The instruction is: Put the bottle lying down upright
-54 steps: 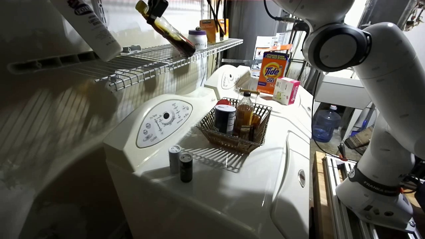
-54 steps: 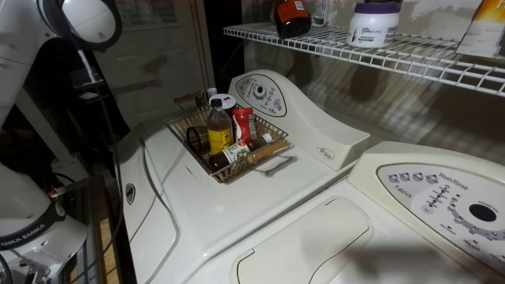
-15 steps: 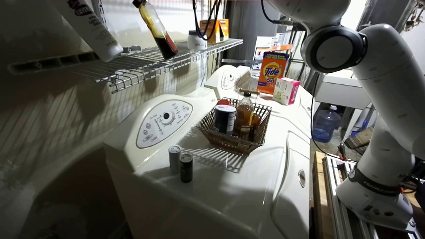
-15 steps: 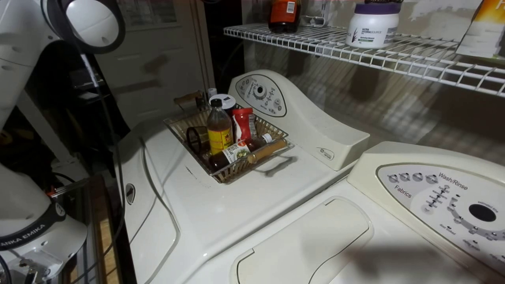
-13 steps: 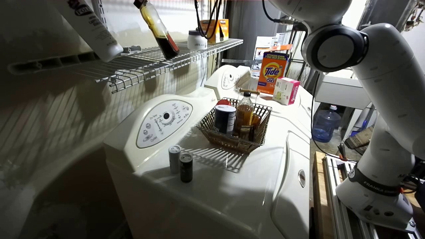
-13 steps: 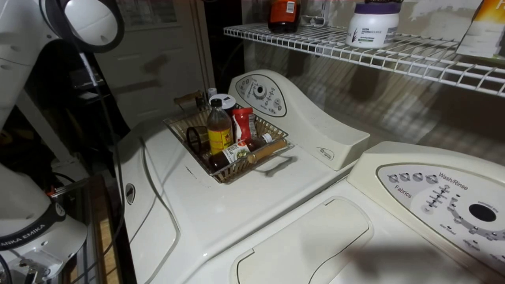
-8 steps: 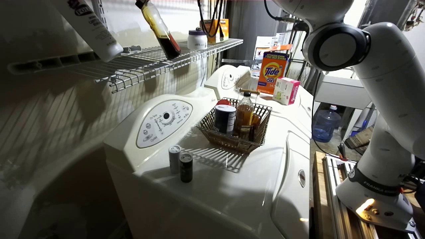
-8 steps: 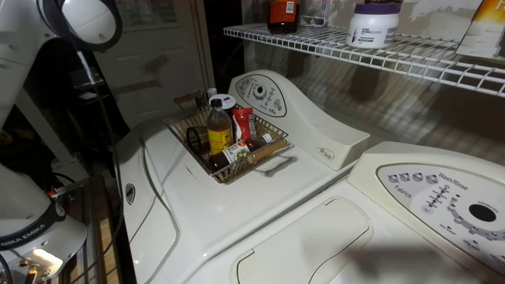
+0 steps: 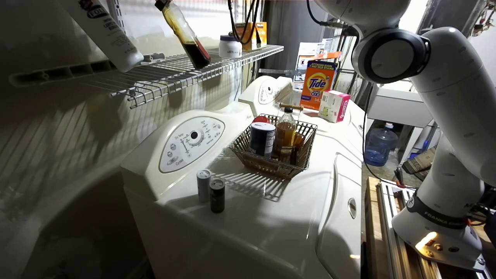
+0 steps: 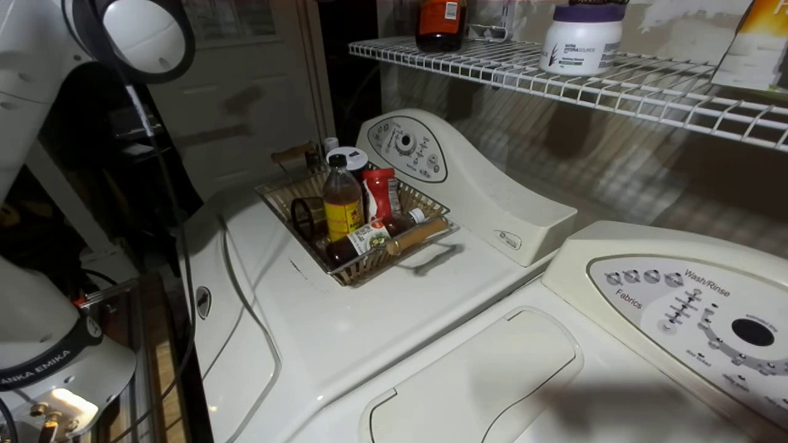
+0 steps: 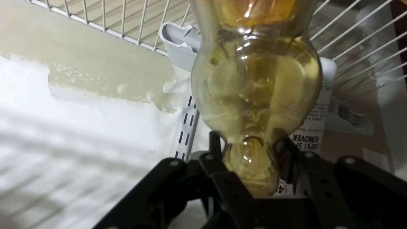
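The slim bottle (image 9: pixel 190 40) has a clear amber upper part and dark reddish-brown liquid below. It is near upright over the wire shelf (image 10: pixel 622 103), leaning a little in an exterior view. Its lower part with an orange label (image 10: pixel 441 21) shows in an exterior view, base at the shelf wires; I cannot tell whether it touches. In the wrist view the bottle (image 11: pixel 254 86) fills the middle. My gripper (image 11: pixel 247 138) is shut around its neck, one finger on each side. In an exterior view only a dark bit of the gripper (image 9: pixel 161 4) shows at the top edge.
A large white bottle (image 9: pixel 110 38) stands at the shelf's near end, also behind the bottle in the wrist view (image 11: pixel 318 111). A white jar with purple lid (image 10: pixel 582 43) and orange boxes (image 9: pixel 260 35) are farther along. Below, a basket (image 9: pixel 267 164) and two small cans stand on the dryer.
Since 3.6 s ago the bottle has turned from strongly tilted to near upright, still in the gripper. In the last second it has shifted only slightly along the shelf; the arm moved slightly.
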`<action>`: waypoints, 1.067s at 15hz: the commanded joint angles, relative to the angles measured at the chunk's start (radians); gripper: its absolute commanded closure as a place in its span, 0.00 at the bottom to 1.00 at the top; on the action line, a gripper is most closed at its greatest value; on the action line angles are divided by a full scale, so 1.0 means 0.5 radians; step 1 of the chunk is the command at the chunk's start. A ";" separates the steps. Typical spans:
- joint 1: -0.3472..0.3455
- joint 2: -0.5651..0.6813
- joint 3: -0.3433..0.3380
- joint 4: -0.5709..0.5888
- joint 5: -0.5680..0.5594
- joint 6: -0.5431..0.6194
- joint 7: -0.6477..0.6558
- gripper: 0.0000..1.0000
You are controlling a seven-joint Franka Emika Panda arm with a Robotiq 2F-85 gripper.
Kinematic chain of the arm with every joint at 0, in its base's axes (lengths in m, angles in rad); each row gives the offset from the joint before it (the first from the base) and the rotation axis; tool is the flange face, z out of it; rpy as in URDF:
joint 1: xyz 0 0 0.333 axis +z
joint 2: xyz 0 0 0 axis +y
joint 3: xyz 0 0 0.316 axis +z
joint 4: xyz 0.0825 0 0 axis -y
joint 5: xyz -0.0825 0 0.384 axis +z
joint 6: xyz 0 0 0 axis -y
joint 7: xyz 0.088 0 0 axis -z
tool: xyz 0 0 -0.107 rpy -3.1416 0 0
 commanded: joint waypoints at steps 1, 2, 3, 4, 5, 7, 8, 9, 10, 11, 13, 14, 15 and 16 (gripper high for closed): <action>-0.036 -0.014 0.051 0.000 0.116 0.077 0.124 0.81; -0.036 -0.014 0.049 0.000 0.116 0.095 0.135 0.81; -0.034 -0.019 0.043 0.000 0.109 0.095 0.150 0.81; -0.032 -0.021 0.039 0.000 0.105 0.097 0.164 0.81; -0.031 -0.021 0.038 0.000 0.104 0.106 0.182 0.81; -0.033 -0.017 0.041 0.000 0.113 0.133 0.223 0.81; -0.034 -0.016 0.036 0.000 0.113 0.161 0.257 0.81; -0.034 -0.014 0.036 0.000 0.114 0.184 0.287 0.81; -0.031 -0.014 0.028 0.000 0.107 0.215 0.320 0.81; -0.029 -0.012 0.026 -0.001 0.106 0.244 0.347 0.81; -0.021 -0.006 0.018 -0.001 0.093 0.297 0.381 0.81; -0.019 -0.001 0.016 -0.001 0.091 0.318 0.396 0.81; -0.016 0.006 0.015 -0.001 0.087 0.346 0.400 0.81; -0.014 0.013 0.018 -0.002 0.090 0.375 0.407 0.81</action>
